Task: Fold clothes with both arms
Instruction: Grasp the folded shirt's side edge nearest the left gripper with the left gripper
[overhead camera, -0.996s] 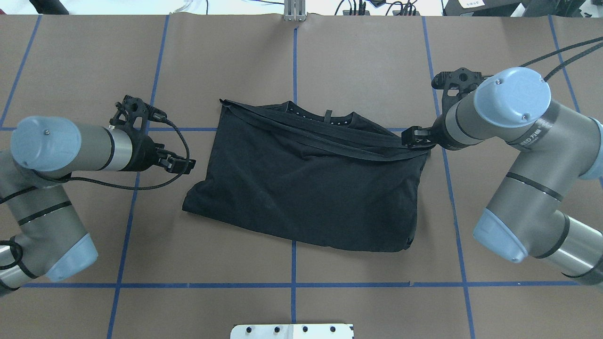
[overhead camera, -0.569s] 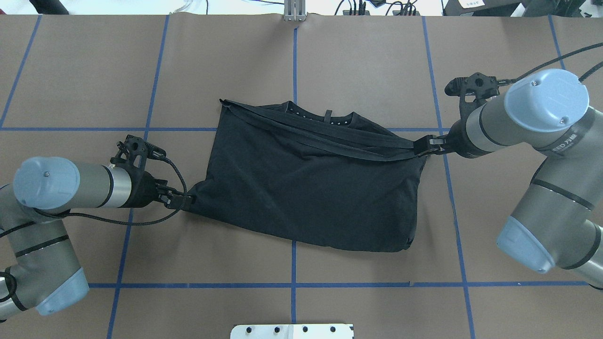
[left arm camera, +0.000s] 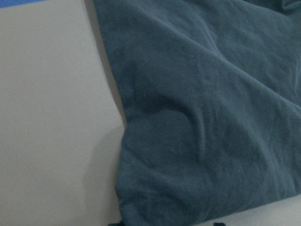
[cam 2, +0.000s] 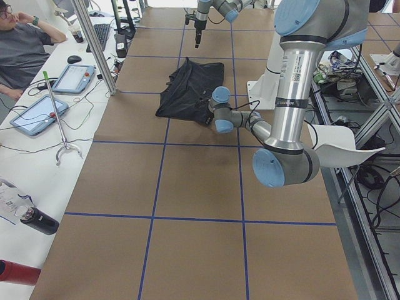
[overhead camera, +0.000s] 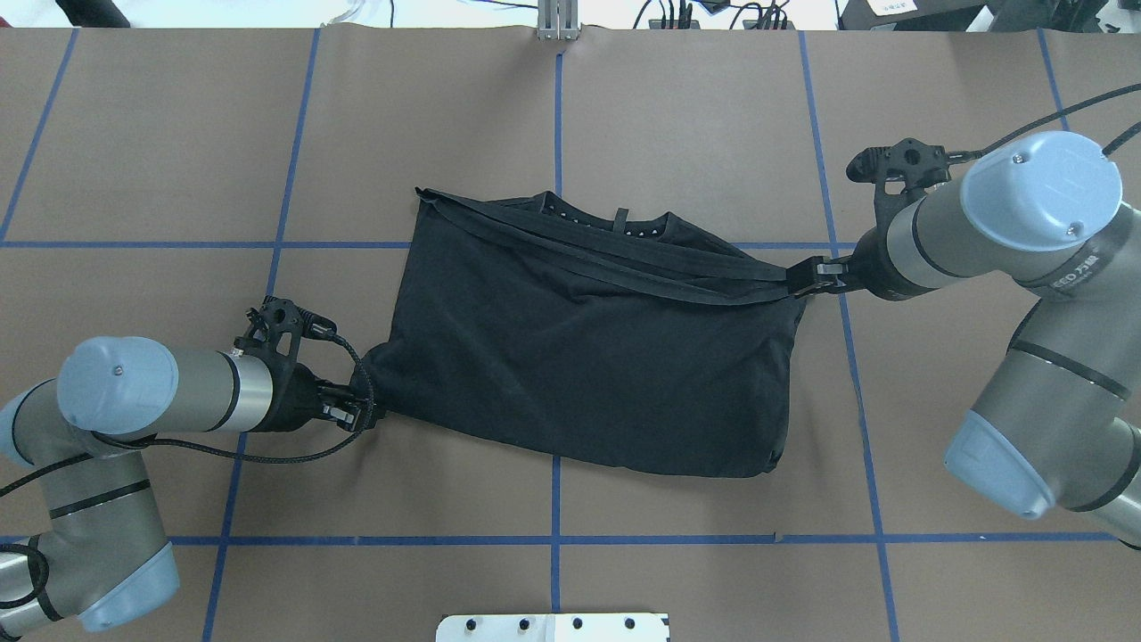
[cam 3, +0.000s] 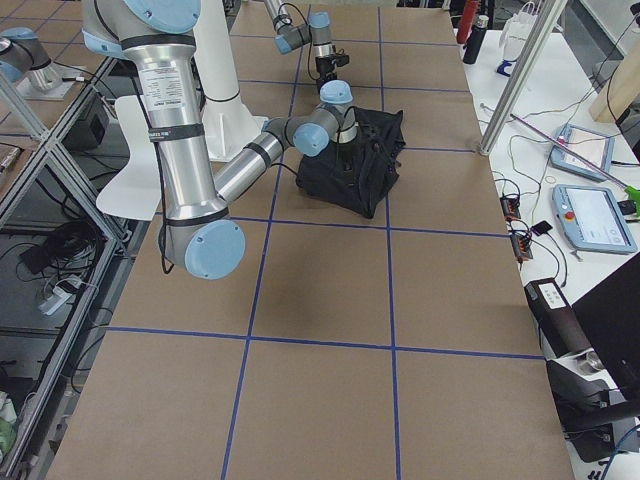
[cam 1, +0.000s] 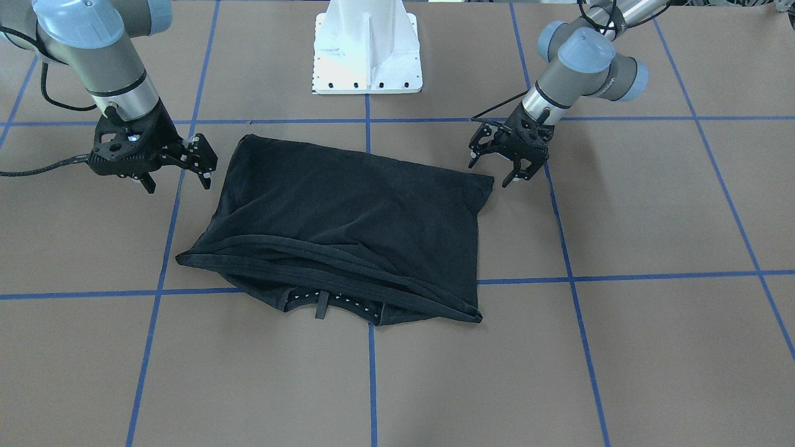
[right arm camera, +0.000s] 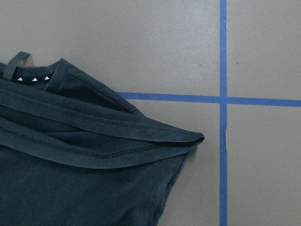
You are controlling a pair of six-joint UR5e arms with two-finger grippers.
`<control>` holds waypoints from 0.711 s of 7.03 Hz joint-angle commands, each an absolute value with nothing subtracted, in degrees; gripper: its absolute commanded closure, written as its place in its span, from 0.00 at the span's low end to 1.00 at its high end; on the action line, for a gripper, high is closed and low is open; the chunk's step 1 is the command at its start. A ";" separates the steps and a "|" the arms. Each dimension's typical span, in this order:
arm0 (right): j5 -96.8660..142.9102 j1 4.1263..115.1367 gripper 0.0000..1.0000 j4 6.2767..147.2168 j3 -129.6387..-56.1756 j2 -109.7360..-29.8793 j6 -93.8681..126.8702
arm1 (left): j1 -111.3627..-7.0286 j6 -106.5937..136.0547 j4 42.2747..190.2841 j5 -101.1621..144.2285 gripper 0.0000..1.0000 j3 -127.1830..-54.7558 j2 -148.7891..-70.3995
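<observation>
The black T-shirt (overhead camera: 588, 357) lies folded on the table, plain side up, with its collar and hem bands at the far edge. It also shows in the front view (cam 1: 348, 211) and in both wrist views (left arm camera: 211, 117) (right arm camera: 70, 165). My left gripper (overhead camera: 357, 413) is low at the shirt's near-left corner, and in the front view (cam 1: 494, 172) its jaws are spread. My right gripper (overhead camera: 802, 279) is by the far-right hem corner (right arm camera: 197, 139). That corner lies free on the table with no fingers on it. In the front view the right gripper (cam 1: 179, 183) is open.
The table is covered in brown paper with a grid of blue tape lines (overhead camera: 554, 499). The white pedestal base (cam 1: 366, 49) stands behind the shirt on the robot's side. An operator and tablets (cam 2: 37, 106) are at a side bench beyond the table's far edge.
My left arm has swung toward the robot's side and in to the shirt's near-left corner. My right arm has drawn back a little to the right. The shirt has barely shifted.
</observation>
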State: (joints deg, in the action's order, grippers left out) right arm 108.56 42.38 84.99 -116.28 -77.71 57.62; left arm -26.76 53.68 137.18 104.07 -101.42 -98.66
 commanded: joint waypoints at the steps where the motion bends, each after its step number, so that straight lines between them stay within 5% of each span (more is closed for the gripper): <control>1: 108.46 42.36 0.00 84.99 -116.28 -77.70 57.74 | -26.63 53.79 137.20 104.06 0.66 -100.99 -98.79; 2: 108.54 42.36 0.00 84.99 -116.28 -77.70 57.66 | -26.63 53.88 137.11 104.06 0.91 -101.07 -98.79; 3: 108.46 42.36 0.00 84.99 -116.28 -77.70 57.74 | -26.72 53.79 137.02 103.89 1.00 -101.25 -98.70; 5: 108.54 42.36 0.00 84.99 -116.19 -77.70 57.66 | -29.86 51.17 136.50 103.89 1.00 -101.69 -98.70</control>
State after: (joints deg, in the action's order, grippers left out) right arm 108.52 42.36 84.99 -116.22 -77.70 57.68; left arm -27.80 52.78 136.82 103.88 -101.56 -98.71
